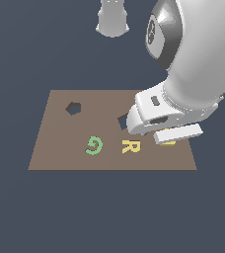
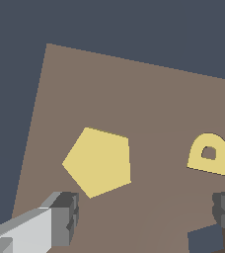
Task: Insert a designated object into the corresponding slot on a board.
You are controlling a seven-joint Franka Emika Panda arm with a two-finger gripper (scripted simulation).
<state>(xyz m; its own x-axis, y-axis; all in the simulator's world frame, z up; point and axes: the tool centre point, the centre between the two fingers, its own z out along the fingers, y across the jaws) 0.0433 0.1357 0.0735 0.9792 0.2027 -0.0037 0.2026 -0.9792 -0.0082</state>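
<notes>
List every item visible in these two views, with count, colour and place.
board: one, brown, flat on the dark floor.
pentagon slot: one, dark, far part of the board toward the exterior view's left.
square hole: one, dark, mid-board, partly hidden by the gripper.
letter G: one, green, near part of the board.
letter R: one, yellow, beside the G toward the exterior view's right.
pentagon block: one, yellow, lying on the board under the gripper, not gripped.
robot base: one, grey-white, beyond the board.
gripper: one, white with grey fingers, open above the block.
</notes>
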